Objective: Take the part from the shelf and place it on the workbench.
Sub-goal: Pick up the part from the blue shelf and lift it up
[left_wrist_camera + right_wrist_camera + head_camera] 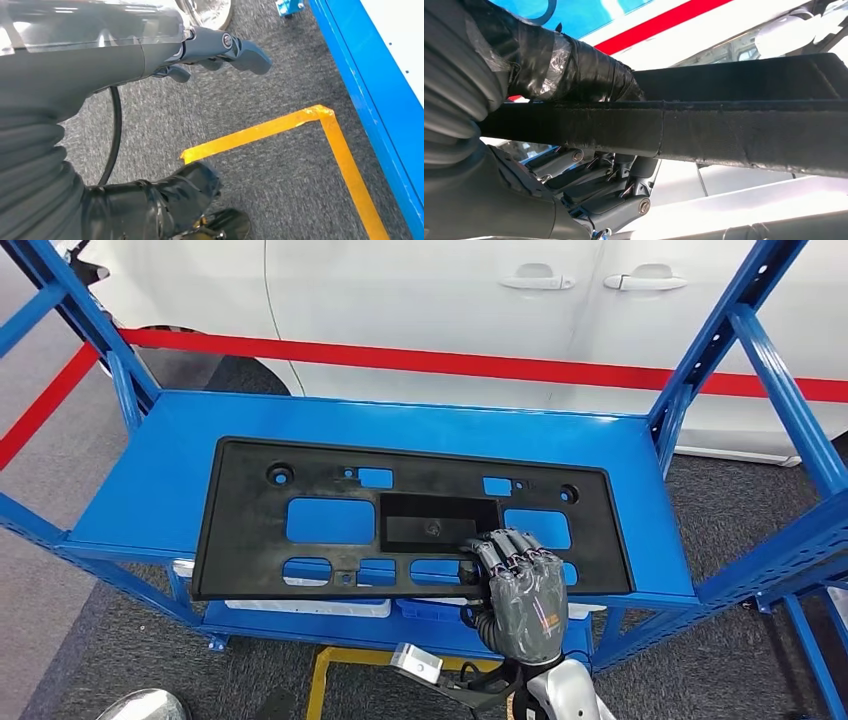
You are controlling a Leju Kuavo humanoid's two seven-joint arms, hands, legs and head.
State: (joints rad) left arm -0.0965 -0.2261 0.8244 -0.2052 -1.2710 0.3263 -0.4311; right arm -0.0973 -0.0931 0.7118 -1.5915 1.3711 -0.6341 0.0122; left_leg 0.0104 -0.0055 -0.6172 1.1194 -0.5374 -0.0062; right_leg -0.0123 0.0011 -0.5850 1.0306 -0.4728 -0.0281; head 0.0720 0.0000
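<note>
shelf: blue metal rack [140, 470], top deck is under the black part [300, 480], basically nothing up there
part: big flat plastic panel with cutouts, held up above the deck, spans most of the deck, its near edge sits out past the shelf's front edge
right hand: right hand [520, 590] clamped on the part's near edge, right of middle, fingers over the top, thumb [574, 65] on the other face
left hand: left hand [215, 50] hanging over grey carpet by yellow floor tape [345, 155], fingers loosely curled, holding nothing
</note>
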